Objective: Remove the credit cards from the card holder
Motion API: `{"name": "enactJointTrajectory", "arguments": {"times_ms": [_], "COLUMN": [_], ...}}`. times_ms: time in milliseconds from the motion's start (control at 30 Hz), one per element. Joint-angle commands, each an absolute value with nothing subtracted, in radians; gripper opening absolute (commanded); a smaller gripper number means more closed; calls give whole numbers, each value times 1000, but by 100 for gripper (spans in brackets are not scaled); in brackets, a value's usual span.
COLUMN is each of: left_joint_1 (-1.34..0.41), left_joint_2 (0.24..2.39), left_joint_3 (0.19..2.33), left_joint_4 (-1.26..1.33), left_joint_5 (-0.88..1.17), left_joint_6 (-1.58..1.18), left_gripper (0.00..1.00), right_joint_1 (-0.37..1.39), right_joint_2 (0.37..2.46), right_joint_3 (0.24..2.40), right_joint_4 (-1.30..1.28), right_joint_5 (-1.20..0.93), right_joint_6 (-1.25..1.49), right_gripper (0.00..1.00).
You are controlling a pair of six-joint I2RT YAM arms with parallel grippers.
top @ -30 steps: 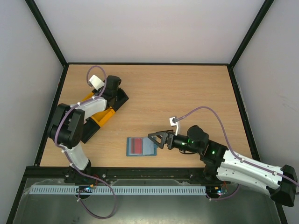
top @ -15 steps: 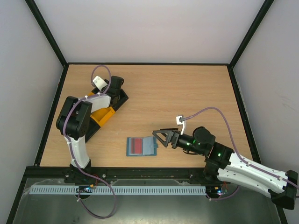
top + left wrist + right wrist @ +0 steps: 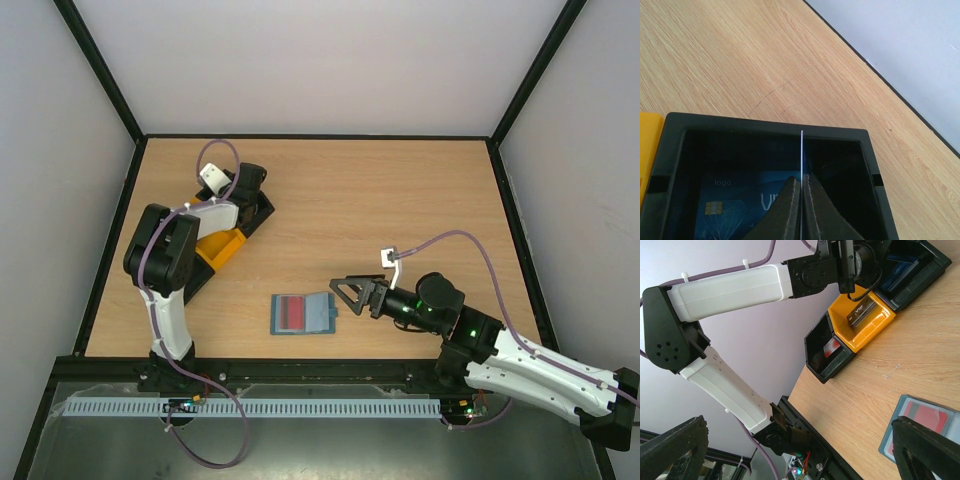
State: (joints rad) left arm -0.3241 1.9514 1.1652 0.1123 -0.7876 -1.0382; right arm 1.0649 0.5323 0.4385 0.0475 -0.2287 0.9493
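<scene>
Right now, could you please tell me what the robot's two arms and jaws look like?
Both the left arm and the right arm have white link covers between chunky black joints. A purple cable loops along each, tied with white ties. Small green lights glow on the right arm. The jaws are black; the right pair has triangular frames.

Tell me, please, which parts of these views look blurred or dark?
Top external: evenly lit and sharp. Left wrist: tabletop crisp, left gripper soft, its credit card a thin edge-on line, black tray interior dark. Right wrist: right gripper dark and soft at the lower corners.
</scene>
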Motion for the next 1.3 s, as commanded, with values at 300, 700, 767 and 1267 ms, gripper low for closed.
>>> {"name": "enactJointTrajectory", "arguments": {"times_ms": [300, 700, 767, 1267], "left_joint_1": [-317, -317, -318, -322], "left_joint_2": [2002, 2001, 1994, 1887], "left_joint_3": [1229, 1250, 1253, 1264], "left_joint_4": [81, 16, 6, -92], "left_joint_5": [-873, -882, -880, -874], "left_joint_6": [-1016, -1037, -1038, -1003], "left_gripper": [4, 18, 20, 27], "right_joint_1": [1062, 1062, 1061, 1061], "right_joint_2": [520, 513, 511, 490], "right_joint_3": [442, 441, 438, 445], "right_joint_4": [29, 21, 20, -22], "right_joint_5": [-207, -206, -204, -181], "right_joint_6": [946, 948, 951, 973], "right_gripper": [98, 98, 98, 98]}}
